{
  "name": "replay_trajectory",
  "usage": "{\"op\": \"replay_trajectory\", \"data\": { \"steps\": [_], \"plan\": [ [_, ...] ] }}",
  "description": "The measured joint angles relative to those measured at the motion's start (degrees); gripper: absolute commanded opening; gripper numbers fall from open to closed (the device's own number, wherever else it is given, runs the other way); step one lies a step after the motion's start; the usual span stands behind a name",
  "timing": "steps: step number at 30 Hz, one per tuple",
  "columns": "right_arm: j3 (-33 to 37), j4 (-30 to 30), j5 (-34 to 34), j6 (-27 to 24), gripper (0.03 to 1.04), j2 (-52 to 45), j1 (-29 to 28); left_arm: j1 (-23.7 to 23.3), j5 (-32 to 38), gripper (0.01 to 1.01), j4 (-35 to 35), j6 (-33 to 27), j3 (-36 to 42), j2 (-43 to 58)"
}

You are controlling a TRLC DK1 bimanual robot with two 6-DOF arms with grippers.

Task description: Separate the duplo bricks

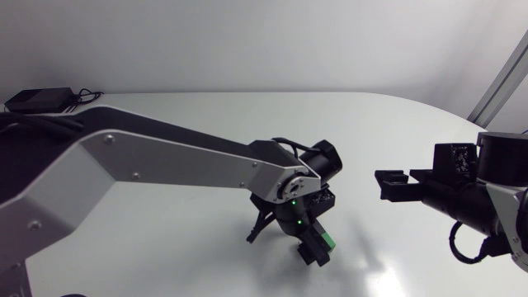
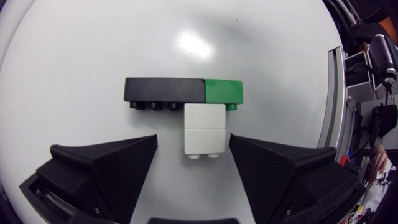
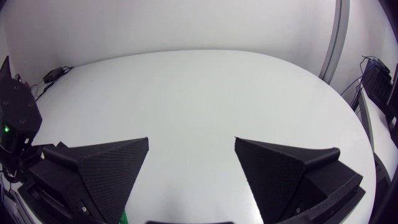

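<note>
The duplo bricks lie joined on the white table [image 1: 165,239], in the lower middle of the head view, mostly hidden under the left arm. In the left wrist view, a long black brick [image 2: 165,88] and a green brick [image 2: 224,91] form one row ahead of the gripper. Two white bricks [image 2: 204,129] come from this row toward the left gripper [image 2: 193,139], whose fingers stand wide on both sides of them without touching. The right gripper [image 3: 192,140] hovers at the right of the head view, also wide and holding nothing. I judge that separation is not yet begun; next, the left fingers should close on the white bricks while the right gripper takes the row.
</note>
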State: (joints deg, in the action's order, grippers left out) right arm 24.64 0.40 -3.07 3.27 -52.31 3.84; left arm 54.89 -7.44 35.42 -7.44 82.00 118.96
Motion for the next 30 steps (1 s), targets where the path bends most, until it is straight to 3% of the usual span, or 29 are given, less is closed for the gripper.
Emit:
{"op": "replay_trajectory", "data": {
  "steps": [2,4,7,14,26,30],
  "plan": [
    [0.0,0.0,0.0,0.0,1.00,0.0,0.0,0.7,0.4,0.744,0.3,0.0,0.0,0.2],
    [0.0,0.0,0.0,0.0,1.00,0.0,0.0,1.0,0.7,0.643,0.4,0.0,0.1,0.3],
    [0.0,0.0,0.0,0.0,1.00,0.0,0.0,1.0,1.5,0.589,0.3,0.0,0.1,0.4],
    [0.0,-1.6,-0.2,0.0,1.00,1.9,1.7,1.0,2.1,0.343,-1.5,0.0,0.1,0.4],
    [0.0,-3.5,-0.2,0.2,1.00,4.6,1.9,2.1,3.7,0.282,-4.4,-2.0,-3.8,-2.1],
    [1.5,-8.7,-5.5,0.9,1.00,4.9,0.8,3.2,5.2,0.282,-5.9,-4.5,-8.8,-6.1]
  ]
}}
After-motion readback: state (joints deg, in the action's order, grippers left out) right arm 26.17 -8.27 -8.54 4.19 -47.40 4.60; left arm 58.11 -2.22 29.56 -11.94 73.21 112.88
